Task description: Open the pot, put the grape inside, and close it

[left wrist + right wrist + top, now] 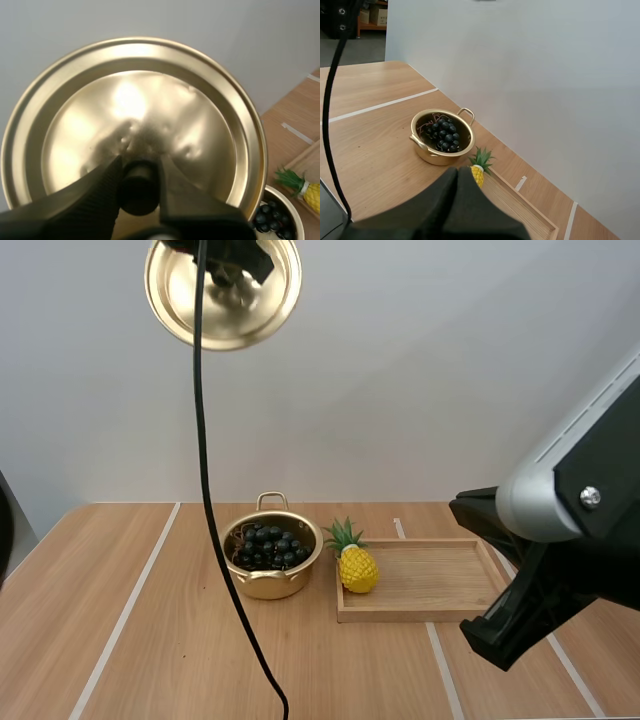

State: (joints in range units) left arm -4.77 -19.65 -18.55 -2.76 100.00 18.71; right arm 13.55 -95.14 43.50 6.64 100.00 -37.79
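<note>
On the table [100, 640] a wooden tray [430, 585] is set; the lid [150, 80] is held high above, its knob [138, 192] pinched by the left gripper [140, 172]. The grapes [268, 545] are seen inside the open pot [270, 587] (pineapple toy [357, 568] just beside) — and the right gripper [457, 175] is pressed together on nothing.

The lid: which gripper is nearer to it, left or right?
Left. The left gripper is shut on the knob of the lid, holding it high over the table. The right gripper is shut on nothing, well above the table, apart from the lid.
</note>
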